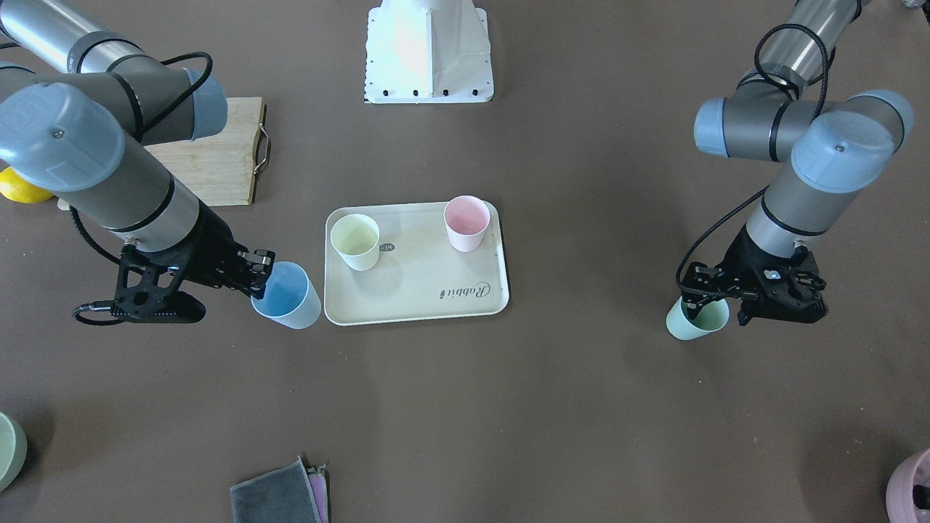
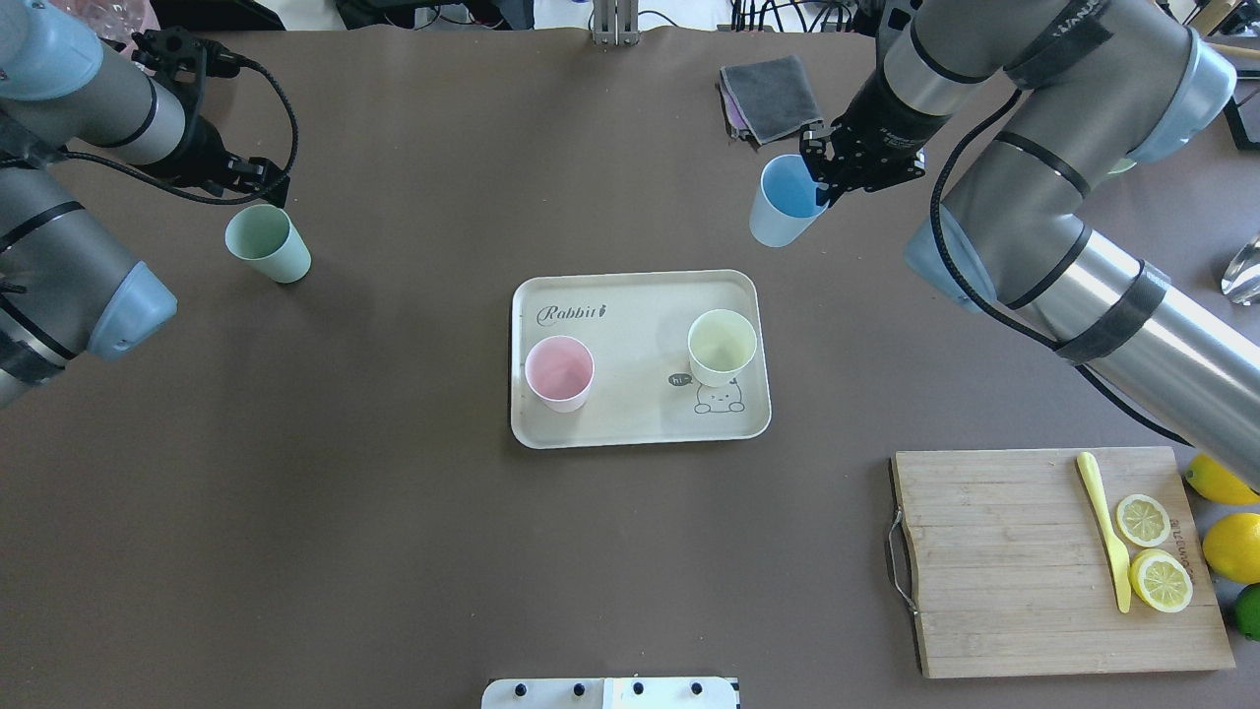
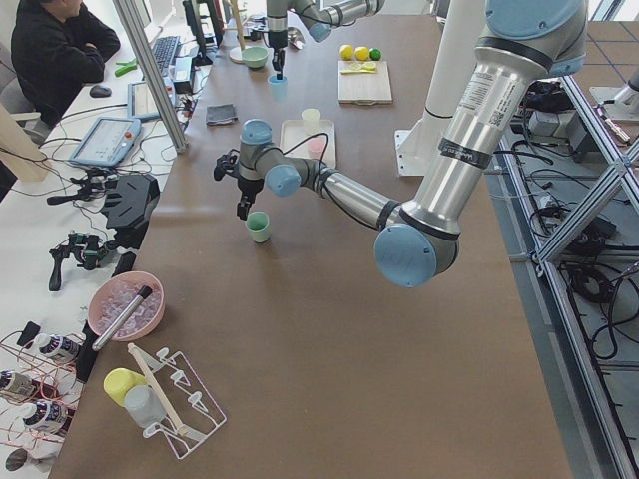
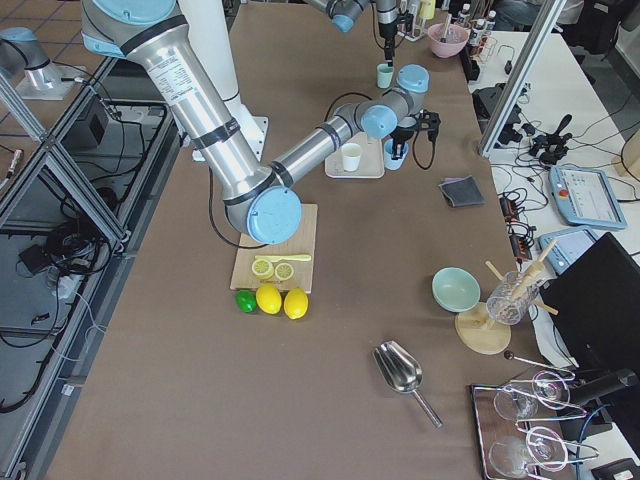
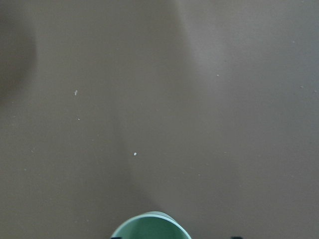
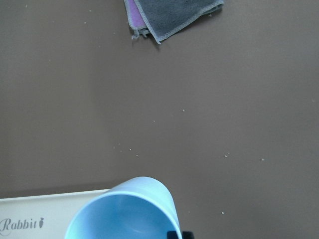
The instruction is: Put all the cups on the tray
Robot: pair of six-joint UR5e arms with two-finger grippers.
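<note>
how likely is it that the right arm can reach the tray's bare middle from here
Probably yes: the right gripper, holding the blue cup, hangs just beyond a corner of the tray, and the bare stretch between the pink cup and yellow cup looks open.

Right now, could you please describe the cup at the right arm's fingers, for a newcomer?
Find the cream tray mid-table. Just off its corner nearest the grey cloth, the right fingers pinch a cup by its rim. It alone is light blue, unlike the pink cup, yellow cup and mint cup.
</note>
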